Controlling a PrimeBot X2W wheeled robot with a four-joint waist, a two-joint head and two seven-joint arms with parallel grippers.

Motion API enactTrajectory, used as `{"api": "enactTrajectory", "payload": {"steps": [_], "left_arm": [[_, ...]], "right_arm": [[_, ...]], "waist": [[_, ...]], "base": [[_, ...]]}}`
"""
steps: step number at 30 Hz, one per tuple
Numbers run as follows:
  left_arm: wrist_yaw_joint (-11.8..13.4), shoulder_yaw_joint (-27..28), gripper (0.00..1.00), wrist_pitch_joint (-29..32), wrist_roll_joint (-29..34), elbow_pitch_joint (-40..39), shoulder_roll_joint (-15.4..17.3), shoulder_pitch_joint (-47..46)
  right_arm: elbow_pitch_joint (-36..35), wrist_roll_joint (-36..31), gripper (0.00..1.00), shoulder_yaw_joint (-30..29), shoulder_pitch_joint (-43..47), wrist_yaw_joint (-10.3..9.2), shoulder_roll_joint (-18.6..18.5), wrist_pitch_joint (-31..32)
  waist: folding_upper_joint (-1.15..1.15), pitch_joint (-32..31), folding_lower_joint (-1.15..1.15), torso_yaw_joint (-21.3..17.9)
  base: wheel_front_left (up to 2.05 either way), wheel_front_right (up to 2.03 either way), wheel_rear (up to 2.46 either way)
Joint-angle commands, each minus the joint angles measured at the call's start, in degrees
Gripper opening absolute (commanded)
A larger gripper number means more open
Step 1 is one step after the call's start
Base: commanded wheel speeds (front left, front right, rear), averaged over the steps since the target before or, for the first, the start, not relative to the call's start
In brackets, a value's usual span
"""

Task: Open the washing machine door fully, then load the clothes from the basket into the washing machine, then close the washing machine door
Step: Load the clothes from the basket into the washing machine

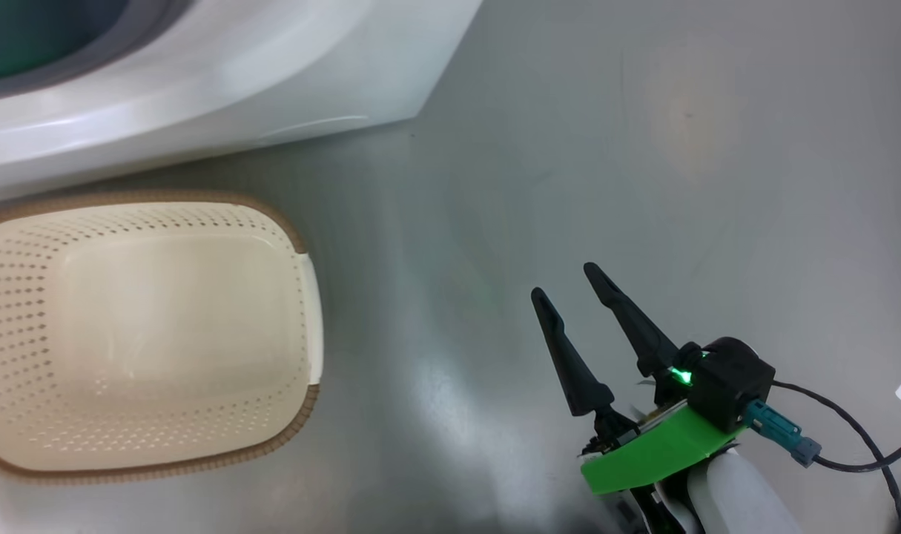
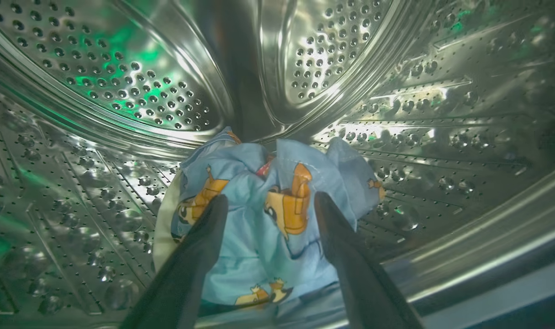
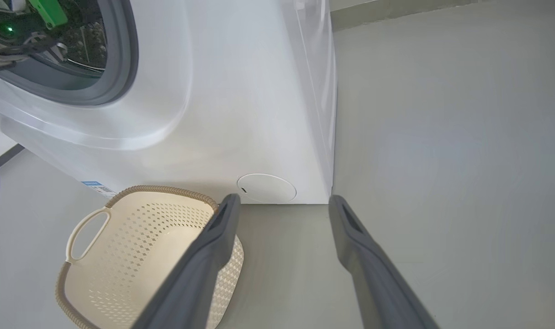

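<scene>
One white washer (image 3: 240,91) stands on a bare grey floor (image 1: 643,185), its steel drum (image 2: 122,68) holding one crumpled bundle of bear-print blue clothes (image 2: 259,183) with a cream piece at its edge. One empty cream basket (image 1: 161,334) sits on the floor just before the washer. Of two tools, the left tool (image 2: 270,197) is inside the drum, fingers spread either side of the bundle, while the right tool (image 1: 563,280) hangs over the floor beside the basket, spread, gripping nothing.

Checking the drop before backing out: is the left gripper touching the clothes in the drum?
Cannot tell. In the left wrist view the open left gripper straddles the clothes, its fingers overlapping the cloth; no gap or press shows plainly.
</scene>
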Motion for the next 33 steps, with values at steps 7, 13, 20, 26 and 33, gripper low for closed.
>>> {"api": "enactTrajectory", "payload": {"steps": [7, 13, 20, 26, 33], "left_arm": [[0.06, 0.91, 1.0, -3.16, -1.43, 0.0, -0.54, 4.9], [-0.03, 2.08, 1.0, -4.06, -3.5, -1.78, -2.25, 10.79], [1.12, 5.07, 1.0, -4.28, -2.82, -10.02, -2.16, 19.42], [3.35, 8.59, 1.0, -4.29, -1.68, -18.6, -1.71, 28.23], [7.31, 13.75, 1.0, -4.3, 0.1, -32.85, -0.21, 41.63]], "right_arm": [[0.4, -1.17, 1.0, -0.17, -0.36, 0.52, 0.16, -0.69], [1.19, -1.09, 1.0, -1.41, 0.12, 0.52, 0.16, -0.69], [2.25, -1.21, 1.0, -2.6, 2.21, 0.52, 0.16, -0.69], [2.9, -1.33, 1.0, -3.89, 4.25, 0.52, 0.16, -0.69], [3.47, -1.34, 1.0, -4.54, 7.35, 0.52, 0.16, -0.69]], "waist": [[0.0, -5.93, 0.0, 4.49], [0.0, -10.3, 0.0, 6.27], [0.0, -16.17, 0.0, 8.13], [0.0, -20.55, 0.0, 8.96], [0.0, -26.25, 0.0, 9.92]], "base": [[0.0, 0.0, 0.0], [0.0, 0.0, 0.0], [0.0, 0.0, 0.0], [0.0, 0.0, 0.0], [0.0, 0.0, 0.0]]}}
